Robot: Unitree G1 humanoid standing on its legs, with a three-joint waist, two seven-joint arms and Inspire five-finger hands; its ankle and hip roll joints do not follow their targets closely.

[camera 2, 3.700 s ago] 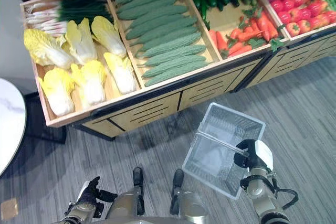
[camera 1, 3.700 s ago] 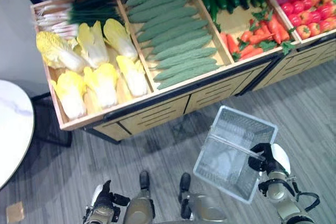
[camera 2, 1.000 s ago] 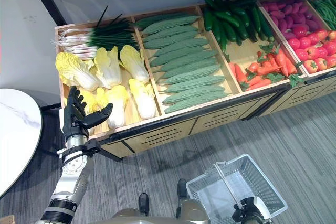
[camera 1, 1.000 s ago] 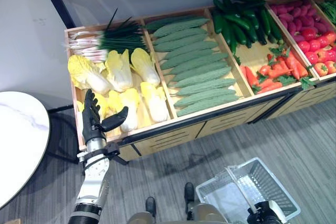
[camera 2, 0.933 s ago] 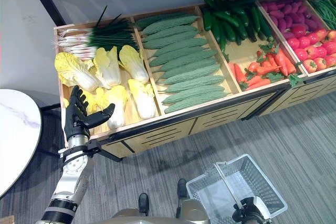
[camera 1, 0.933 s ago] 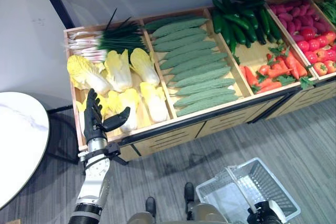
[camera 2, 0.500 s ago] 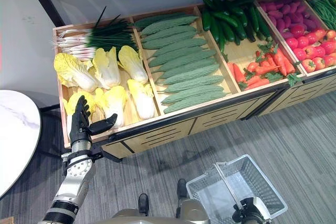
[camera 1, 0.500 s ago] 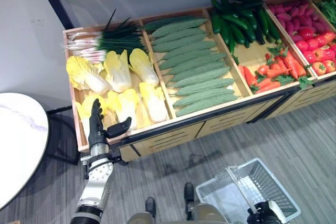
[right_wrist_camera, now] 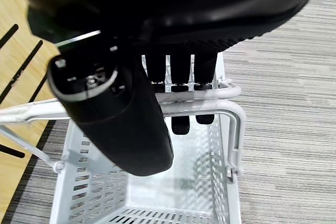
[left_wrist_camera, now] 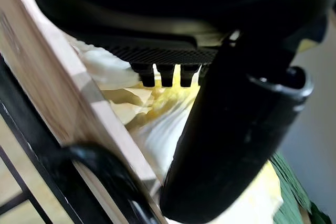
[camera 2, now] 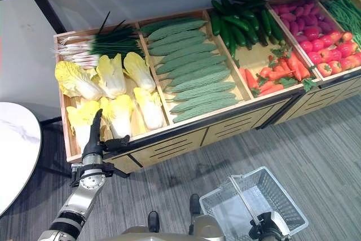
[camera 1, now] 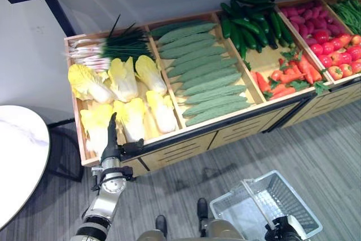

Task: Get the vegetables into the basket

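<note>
The left robot hand (camera 1: 111, 142) reaches over the front edge of the wooden display stand (camera 1: 169, 139), fingers straight and thumb spread, above the napa cabbages (camera 1: 130, 118) in the stand's left compartment, gripping nothing. Its wrist view shows what the head views cannot: the fingertips (left_wrist_camera: 167, 78) hover just over pale yellow cabbage leaves (left_wrist_camera: 157, 124), with the wooden rim beside. The right robot hand (right_wrist_camera: 131, 103) has its fingers curled round the handle (right_wrist_camera: 210, 97) of the white plastic basket (camera 2: 256, 198), which hangs low over the grey floor before the stand's front edge. Bitter melons (camera 1: 203, 71), cucumbers (camera 1: 254, 18) and carrots (camera 1: 282, 77) fill the compartments further right.
</note>
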